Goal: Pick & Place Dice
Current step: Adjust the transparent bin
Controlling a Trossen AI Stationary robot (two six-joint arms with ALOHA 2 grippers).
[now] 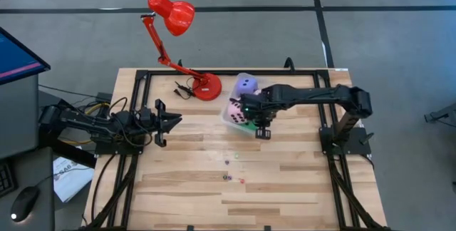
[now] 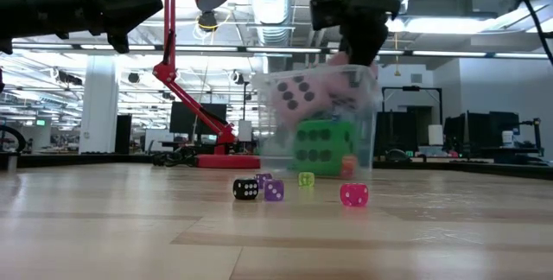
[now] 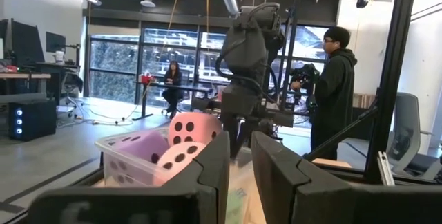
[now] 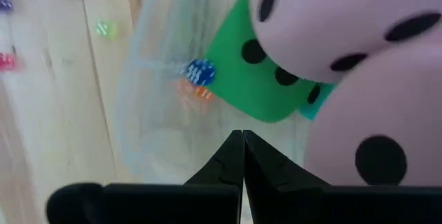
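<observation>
A clear tub (image 1: 226, 117) stands right of the table's middle, holding a purple die (image 1: 246, 85), a pink die (image 2: 298, 94), a green die (image 2: 321, 146) and a tiny blue die (image 4: 201, 72). My right gripper (image 4: 242, 137) is shut at the tub's near right rim, reaching down from above. Several tiny dice lie on the wood nearer than the tub: a black die (image 2: 245, 189), a purple die (image 2: 273, 191) and a pink die (image 2: 353, 195) among them. My left gripper (image 3: 239, 175) waits at the table's left, open with nothing between its fingers, pointing toward the tub. My right gripper pinches the tub's thin clear wall at its near right rim (image 4: 224, 124) between its two fingers. The fingers point down from above. No gap shows between them, and they hide the place of contact. The tub stands nearly upright with its dice inside.
A red desk lamp (image 1: 174, 17) stands on its round base (image 1: 207, 87) at the table's far middle, left of the tub. Black frame rails (image 1: 139, 81) run along the table's sides. The near half of the wood holds only the tiny dice. A person (image 3: 335, 86) stands beyond the table.
</observation>
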